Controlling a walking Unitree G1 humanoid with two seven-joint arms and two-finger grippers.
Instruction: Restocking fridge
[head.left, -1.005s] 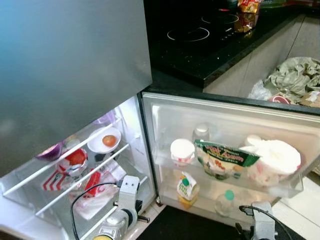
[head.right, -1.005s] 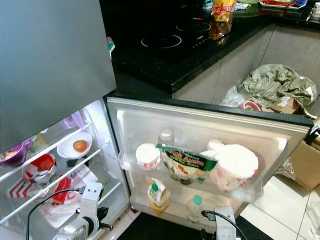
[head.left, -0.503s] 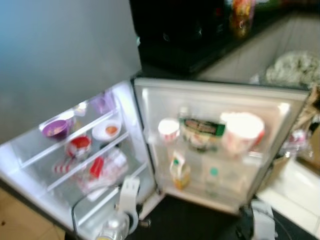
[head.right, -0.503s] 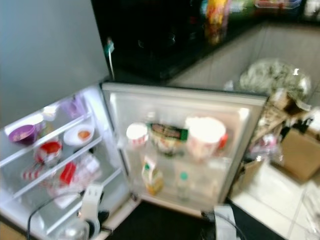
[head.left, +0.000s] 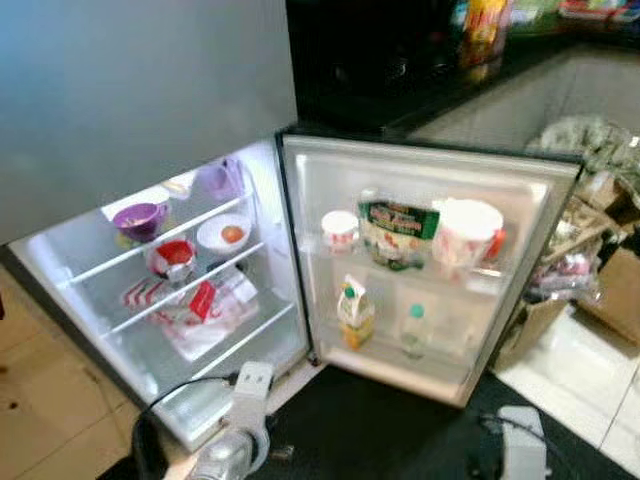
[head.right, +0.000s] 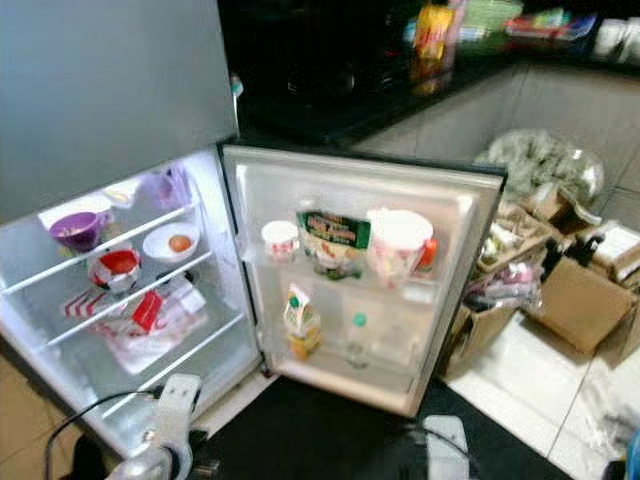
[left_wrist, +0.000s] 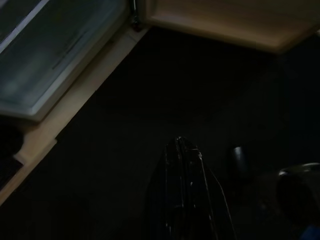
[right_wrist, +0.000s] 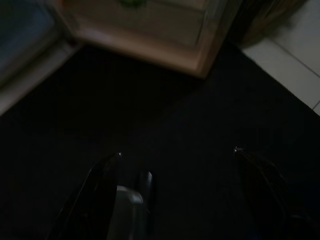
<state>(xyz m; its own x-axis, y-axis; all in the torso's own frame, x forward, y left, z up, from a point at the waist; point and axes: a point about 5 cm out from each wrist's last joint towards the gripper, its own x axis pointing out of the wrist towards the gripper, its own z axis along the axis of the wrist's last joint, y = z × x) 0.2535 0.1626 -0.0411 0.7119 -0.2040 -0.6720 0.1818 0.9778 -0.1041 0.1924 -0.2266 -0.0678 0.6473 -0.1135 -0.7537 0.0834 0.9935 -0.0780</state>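
Black mat (head.left: 370, 430) lay nearest, both arms hanging low over it. Left gripper (left_wrist: 182, 150) had fingers pressed together, empty; right gripper (right_wrist: 175, 155) had fingers spread wide, empty. Beyond mat, fridge (head.left: 200, 330) stood open, lit shelves stocked; door (head.left: 430, 250) held carton, bottle, tubs. Cardboard boxes (head.right: 575, 300) sat on pale tiles at right. Farthest: black counter (head.left: 400, 70).

Black countertop (head.left: 400, 80), dark floor mat (head.right: 330, 430), white tiles (head.right: 520, 390), cardboard boxes (head.right: 575, 300)
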